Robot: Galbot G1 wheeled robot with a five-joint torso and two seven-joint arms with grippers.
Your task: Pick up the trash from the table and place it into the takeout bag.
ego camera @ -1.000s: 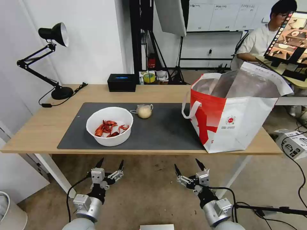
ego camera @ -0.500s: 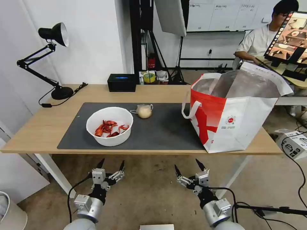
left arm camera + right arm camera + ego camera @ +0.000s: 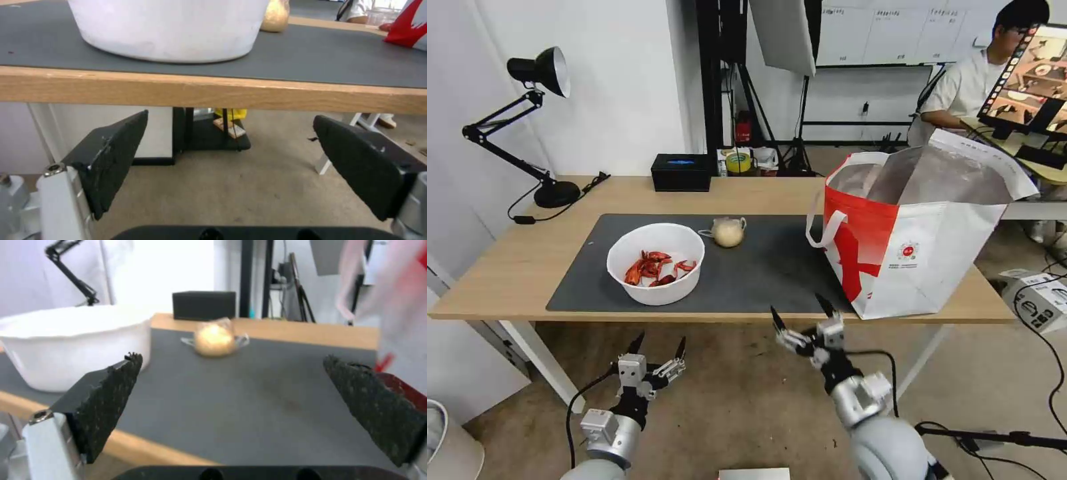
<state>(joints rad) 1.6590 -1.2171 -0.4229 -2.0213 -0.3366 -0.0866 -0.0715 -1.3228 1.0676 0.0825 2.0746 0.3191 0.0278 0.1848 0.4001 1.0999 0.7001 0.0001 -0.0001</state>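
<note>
Long light-wood table (image 3: 514, 267) with white legs, carrying a dark grey mat (image 3: 760, 267) over its middle. Far left on the wood, a black desk lamp (image 3: 537, 70); at the far edge, a black rectangular box (image 3: 680, 172). Beyond the table, a white wall, black stands and beige floor.

On the mat's left half, a white round bowl (image 3: 656, 263) holding red crayfish shells (image 3: 657, 267) in a loose heap at the bottom. Just beyond the bowl, toward the far right of it and apart from it, a small knotted clear bag (image 3: 727, 231) with a beige lump inside. At the table's right end, the red-and-white takeout bag (image 3: 914, 240) standing upright, mouth open, silver foil lining showing, one white strap handle hanging on its left side, partly overlapping the mat's right edge.

Compared with a second ago: right gripper (image 3: 802, 321) raised and shifted left, now level with the near table edge, below the gap between bowl and takeout bag; fingers spread wide, holding nothing. From its wrist camera, looking across the mat (image 3: 249, 396) at the knotted bag (image 3: 215, 338) and the bowl (image 3: 71, 340). Left gripper (image 3: 657, 347) much where it was, low before the table, below the bowl, fingers also wide apart and empty; from its wrist camera, the table edge (image 3: 213, 93) and the bowl's wall (image 3: 169, 30) above. Bowl, knotted bag and takeout bag unmoved.
</note>
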